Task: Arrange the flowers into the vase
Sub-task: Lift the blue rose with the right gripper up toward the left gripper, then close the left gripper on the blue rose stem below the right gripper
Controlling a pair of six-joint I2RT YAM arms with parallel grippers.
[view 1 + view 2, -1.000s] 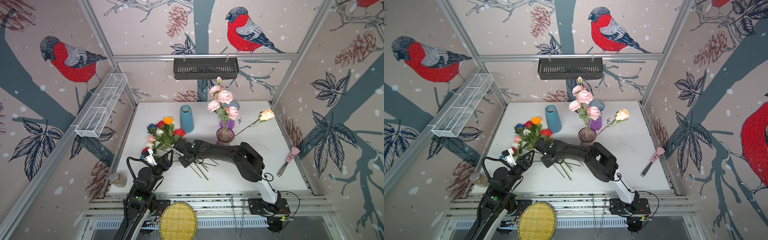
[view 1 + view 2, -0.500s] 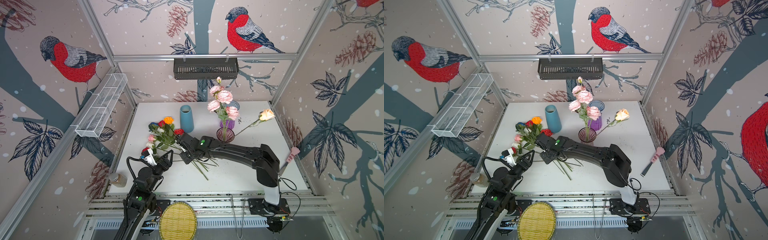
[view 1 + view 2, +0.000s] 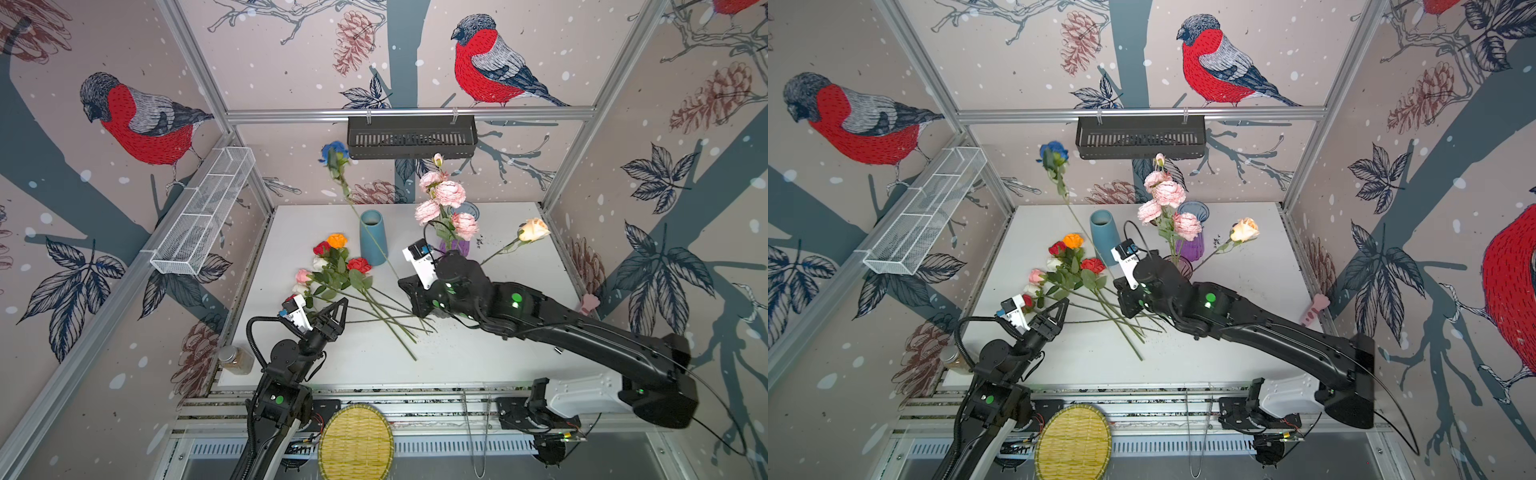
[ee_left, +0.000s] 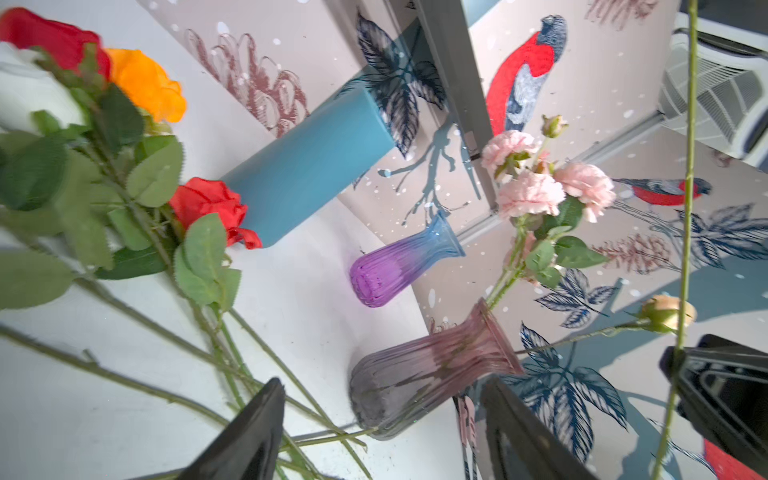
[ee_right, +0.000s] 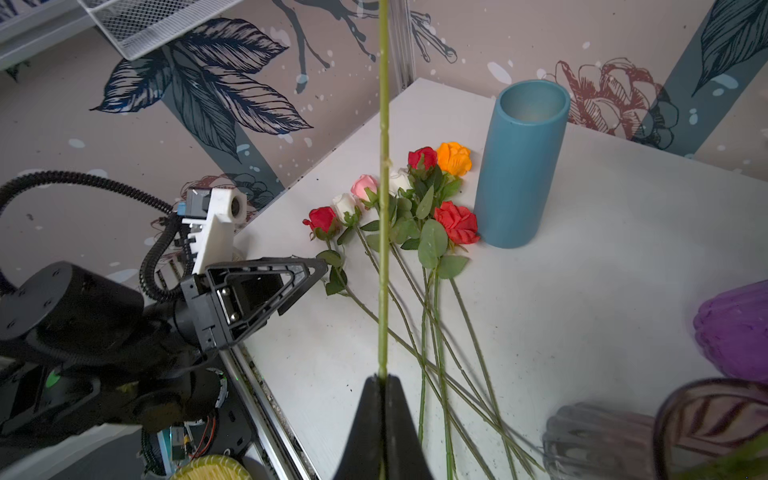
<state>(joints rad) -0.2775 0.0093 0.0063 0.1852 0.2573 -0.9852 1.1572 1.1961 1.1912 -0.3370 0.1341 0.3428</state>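
Observation:
My right gripper [image 3: 406, 286] [image 5: 382, 380] is shut on the lower stem of a blue rose [image 3: 333, 151] [image 3: 1053, 153], which stands high above the table with its stem [image 5: 383, 208] nearly upright. The smoky pink glass vase [image 4: 424, 374] [image 5: 590, 432] holds a pink carnation spray [image 3: 451, 193] and a peach rose [image 3: 533, 230]; in both top views my right wrist hides most of it. Red, orange, white and pink roses [image 3: 336, 266] [image 5: 415, 195] lie in a pile on the table's left. My left gripper [image 3: 338, 309] [image 4: 382, 384] hovers open by their stems, holding nothing.
A blue cylinder vase [image 3: 372, 237] and a purple glass vase [image 3: 1190, 245] stand behind the pile. At the table's front left corner is a small jar [image 3: 235, 359]; a pink brush [image 3: 589, 303] lies at the right edge. A woven yellow plate [image 3: 356, 442] sits below the table front.
My right gripper has drawn the blue rose out of the pile, swung it upright and moved right toward the vases. The left arm has stayed still.

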